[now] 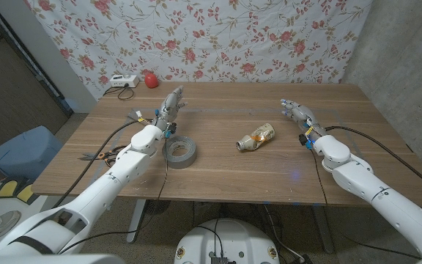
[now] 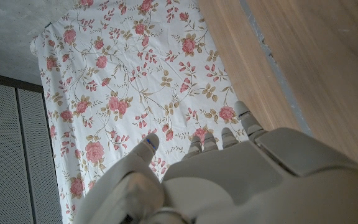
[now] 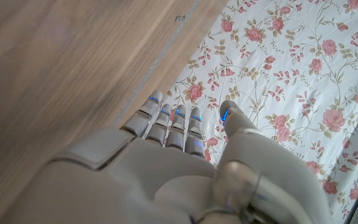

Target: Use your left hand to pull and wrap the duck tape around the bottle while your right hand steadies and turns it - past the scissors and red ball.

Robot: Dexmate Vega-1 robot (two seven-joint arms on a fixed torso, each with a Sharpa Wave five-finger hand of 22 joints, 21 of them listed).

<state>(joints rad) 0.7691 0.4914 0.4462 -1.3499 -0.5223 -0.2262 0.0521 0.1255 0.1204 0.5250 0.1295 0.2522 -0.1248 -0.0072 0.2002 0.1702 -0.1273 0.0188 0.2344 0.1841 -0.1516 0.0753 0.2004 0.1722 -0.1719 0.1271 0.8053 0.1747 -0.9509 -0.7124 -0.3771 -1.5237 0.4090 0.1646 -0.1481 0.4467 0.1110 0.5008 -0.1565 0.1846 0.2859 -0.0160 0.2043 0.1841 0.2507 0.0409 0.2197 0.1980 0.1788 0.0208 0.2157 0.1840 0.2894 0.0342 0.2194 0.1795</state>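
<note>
With both the left hand [image 1: 171, 100] and right hand [image 1: 296, 111] open and empty, first bring the right fingers [image 3: 166, 118] down beside the bottle [image 1: 256, 137], then the left to the duct tape roll [image 1: 179, 151].

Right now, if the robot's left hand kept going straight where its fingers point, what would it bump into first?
Probably nothing on the wooden table: the left hand points toward the flowered cloth backdrop, and the way looks free, though depth is unclear.

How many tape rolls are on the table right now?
1. The grey duck tape roll lies flat on the wooden table, just beside the left hand's forearm and left of the bottle. No other roll shows.
</note>
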